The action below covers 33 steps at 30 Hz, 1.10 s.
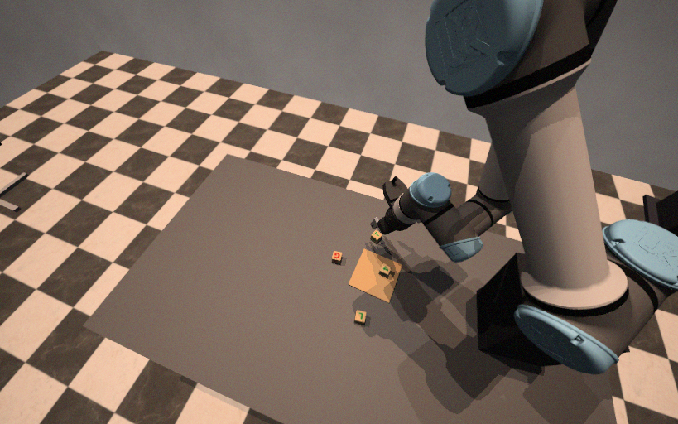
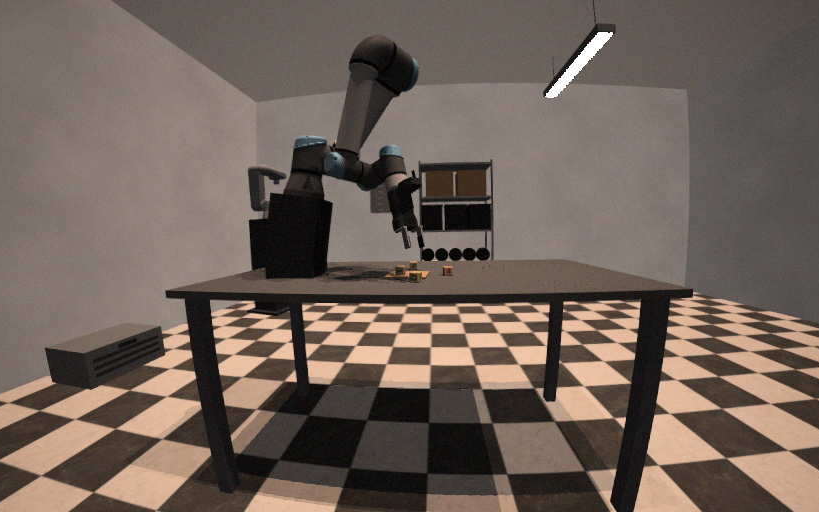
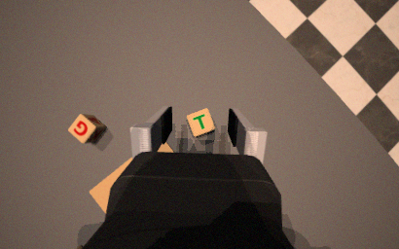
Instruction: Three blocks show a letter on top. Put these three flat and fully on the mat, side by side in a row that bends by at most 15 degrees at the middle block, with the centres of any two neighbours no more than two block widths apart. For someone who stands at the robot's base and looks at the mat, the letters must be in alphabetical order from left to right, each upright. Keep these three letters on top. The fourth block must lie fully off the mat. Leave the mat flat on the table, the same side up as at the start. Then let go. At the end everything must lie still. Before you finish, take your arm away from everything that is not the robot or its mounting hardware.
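Grey table (image 2: 526,280), arm bent downward, jaws spread wide and empty above T block (image 3: 200,122).

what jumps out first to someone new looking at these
The big arm fills the right of the top view, its open tool hanging over the T block. Next, the orange mat mid-table, one block on it, with the G block and L block off it.
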Motion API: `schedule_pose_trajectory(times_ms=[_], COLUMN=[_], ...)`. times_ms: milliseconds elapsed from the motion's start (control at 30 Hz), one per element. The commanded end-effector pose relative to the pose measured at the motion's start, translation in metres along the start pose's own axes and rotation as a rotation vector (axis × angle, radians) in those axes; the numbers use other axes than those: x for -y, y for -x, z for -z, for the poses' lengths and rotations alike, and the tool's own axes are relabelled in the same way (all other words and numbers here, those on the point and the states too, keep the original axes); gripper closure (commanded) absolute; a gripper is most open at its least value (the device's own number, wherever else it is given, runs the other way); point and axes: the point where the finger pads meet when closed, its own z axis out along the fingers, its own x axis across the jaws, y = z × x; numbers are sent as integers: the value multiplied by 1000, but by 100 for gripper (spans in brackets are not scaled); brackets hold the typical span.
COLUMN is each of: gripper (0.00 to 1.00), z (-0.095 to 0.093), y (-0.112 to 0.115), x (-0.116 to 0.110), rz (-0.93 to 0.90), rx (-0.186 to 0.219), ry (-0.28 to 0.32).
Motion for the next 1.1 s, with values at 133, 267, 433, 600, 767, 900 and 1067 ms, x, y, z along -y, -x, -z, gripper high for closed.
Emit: schedule_pose_trajectory(times_ms=[133,267,433,600,767,900,1067], gripper=[0,0,0,0,0,0,0], z=[0,0,0,0,3,14,24], y=[0,0,0,0,3,11,18], x=[0,0,0,0,-4,-20,-34], rz=[0,0,0,0,25,136,228], rx=[1,1,1,1,2,9,18], ry=[-1,-1,-1,-1,11,59,100])
